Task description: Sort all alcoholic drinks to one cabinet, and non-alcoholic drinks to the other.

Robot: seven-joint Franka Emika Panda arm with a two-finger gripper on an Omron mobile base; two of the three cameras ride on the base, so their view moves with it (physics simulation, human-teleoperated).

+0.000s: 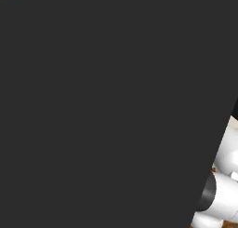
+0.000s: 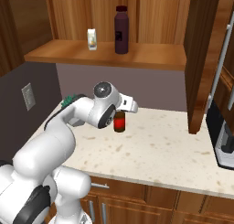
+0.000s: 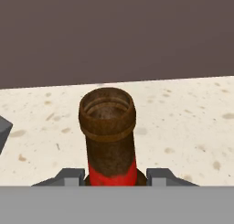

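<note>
A brown beer bottle (image 2: 119, 123) with a red label stands upright on the speckled counter (image 2: 160, 150), below the open upper cabinet. My gripper (image 2: 121, 113) comes at it from the left. In the hand view my gripper (image 3: 116, 175) is shut on the bottle (image 3: 109, 136), with a finger tip against each side at the top of the red label, under the open mouth. On the cabinet shelf (image 2: 151, 56) stand a small white carton (image 2: 92, 39) and a tall dark purple bottle (image 2: 121, 30), side by side.
An open wooden cabinet door (image 2: 201, 58) hangs right of the shelf, reaching down near the counter. A dark appliance (image 2: 224, 136) stands at the counter's right end. A wall outlet (image 2: 28, 96) is on the left. A dark flat panel (image 1: 107, 106) stands close before the left base camera.
</note>
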